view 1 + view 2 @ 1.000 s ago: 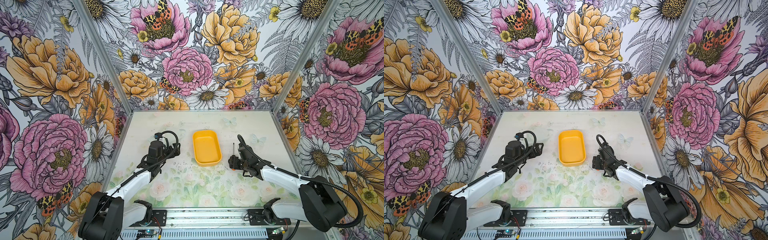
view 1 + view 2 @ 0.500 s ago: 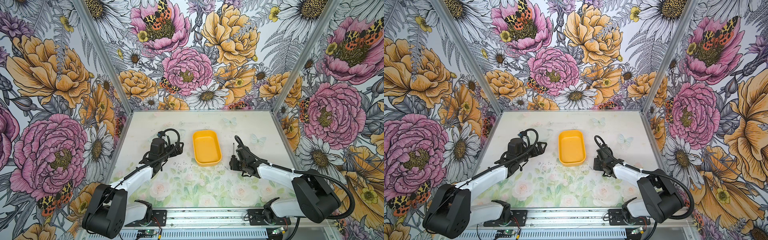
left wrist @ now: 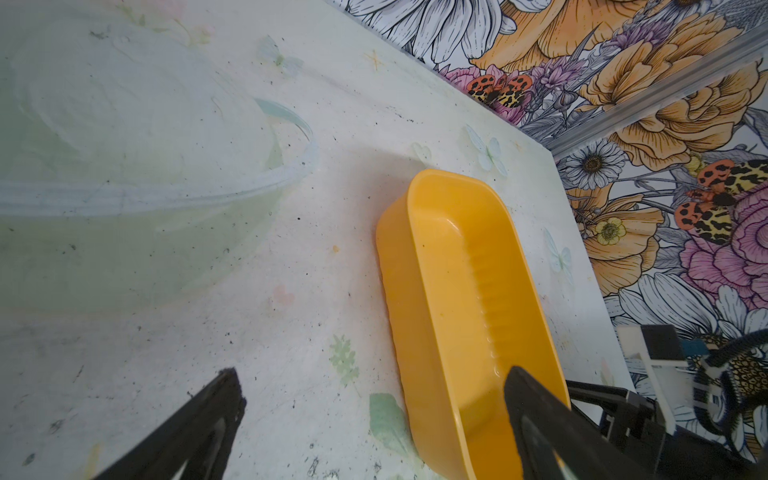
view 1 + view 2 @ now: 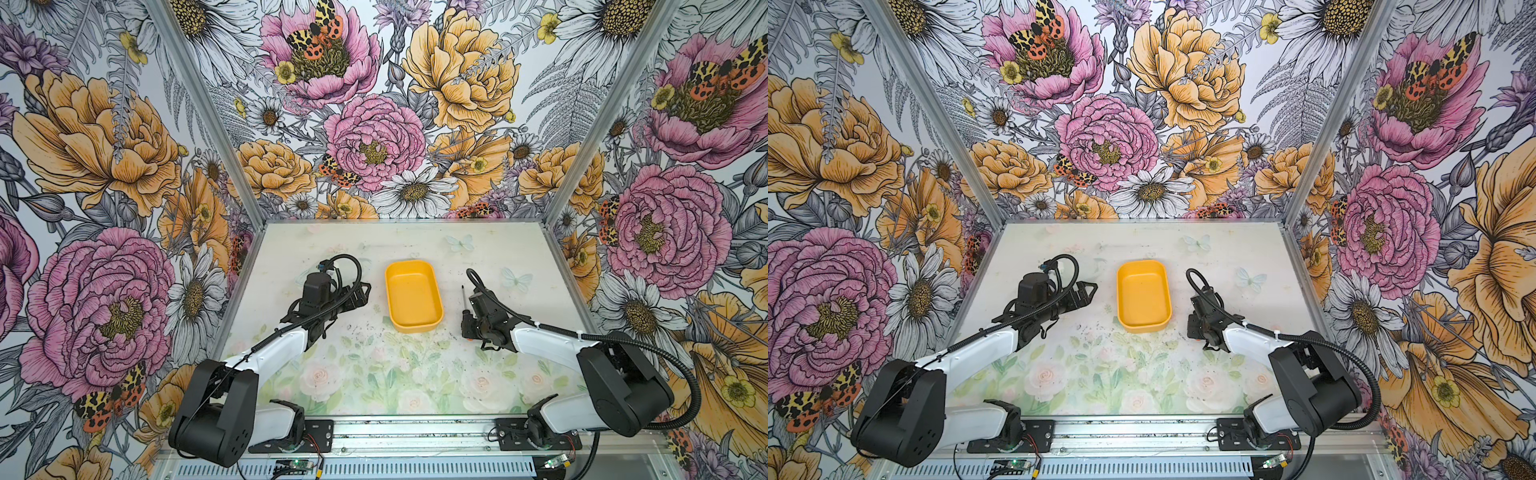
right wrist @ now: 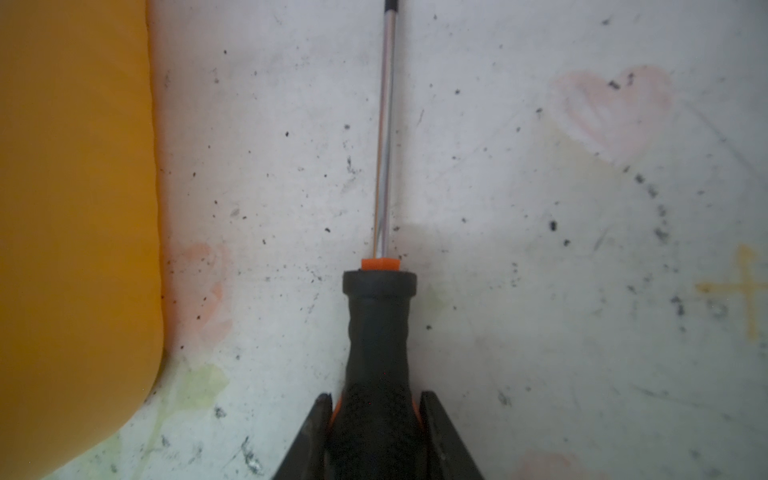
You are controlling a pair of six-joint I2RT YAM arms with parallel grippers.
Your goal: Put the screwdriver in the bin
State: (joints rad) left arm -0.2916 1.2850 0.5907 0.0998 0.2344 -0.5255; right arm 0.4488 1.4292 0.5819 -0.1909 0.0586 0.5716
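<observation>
Right gripper (image 5: 374, 401) clamped on the black handle of the screwdriver (image 5: 379, 324). Screwdriver sits just beside the bin (image 4: 415, 328), outside it, shaft parallel to the bin's long wall. Left gripper (image 3: 370, 386) spread wide, empty, just beside the bin's opposite long wall.

We see the left arm (image 4: 274, 351) and the right arm (image 4: 544, 343) built alike: white shells between bulky black joint housings. We note a ribbed black cable (image 4: 699, 399) along each.
</observation>
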